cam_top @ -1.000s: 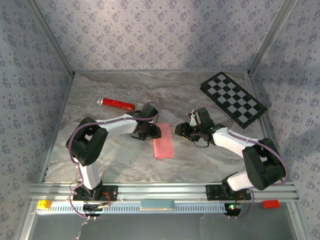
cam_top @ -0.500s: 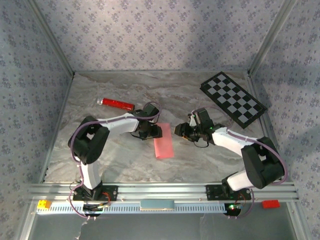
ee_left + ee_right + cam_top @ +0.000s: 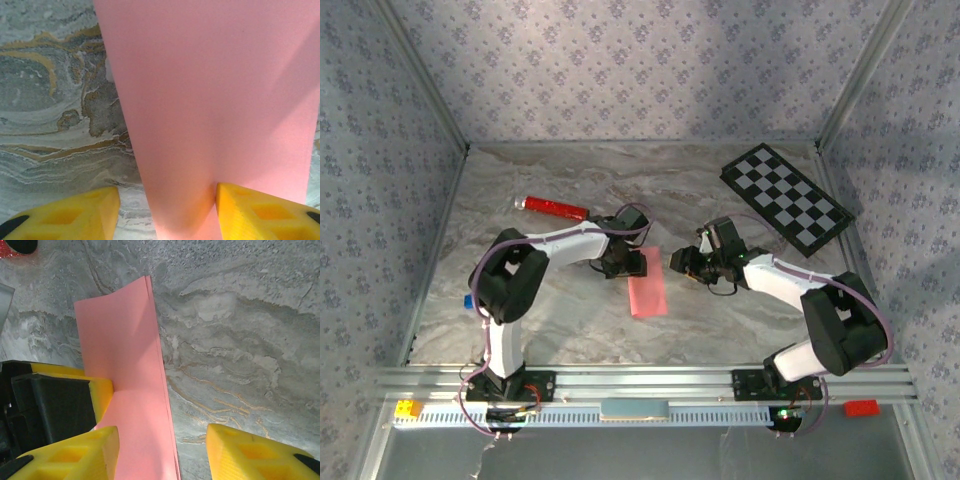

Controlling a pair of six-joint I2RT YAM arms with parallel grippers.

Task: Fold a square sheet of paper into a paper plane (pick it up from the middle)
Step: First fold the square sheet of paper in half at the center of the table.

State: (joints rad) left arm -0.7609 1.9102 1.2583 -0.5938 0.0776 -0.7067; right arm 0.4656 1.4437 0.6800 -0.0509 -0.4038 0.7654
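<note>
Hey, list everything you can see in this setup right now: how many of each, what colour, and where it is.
square sheet of paper: one, pink, folded to a narrow strip, middle of the table between the arms
cylinder: one, red, far left part of the table
checkerboard: one, black and white, far right corner
yellow block: one, yellow, left end of the front rail
red block: one, red, right end of the front rail
table: one, grey marbled
left end effector: one, yellow fingers, open, astride the paper's left edge
right end effector: one, yellow fingers, open, over the paper's edge
</note>
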